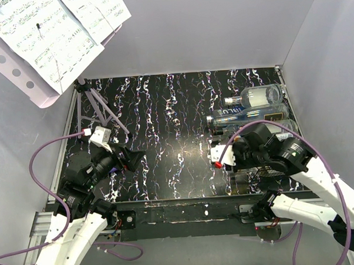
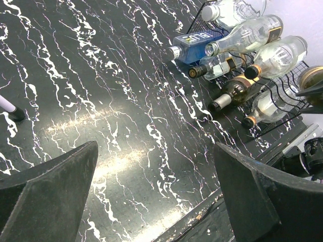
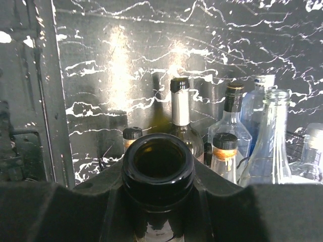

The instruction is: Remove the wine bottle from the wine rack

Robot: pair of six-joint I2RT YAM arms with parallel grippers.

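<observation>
Blk table (image 1: 165, 139) w/ white veins; blue-label bottle (image 1: 246, 113); purple stand (image 1: 12, 69); dk-green wine bottle (image 3: 158, 169).

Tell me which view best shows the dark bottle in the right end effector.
Right wrist: the dark green glass bottle is centred, mouth open, neck clamped in the right end effector. Top external: the right arm hides it. Left wrist: only racked bottles are clear; can't pick it out.

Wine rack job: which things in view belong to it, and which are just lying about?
Job: wine rack; dark wine bottle, its neck clamped in the right gripper.
Lying about: purple music stand; sheet music; blue bottle; other racked bottles; open left gripper, holding nothing.
</observation>
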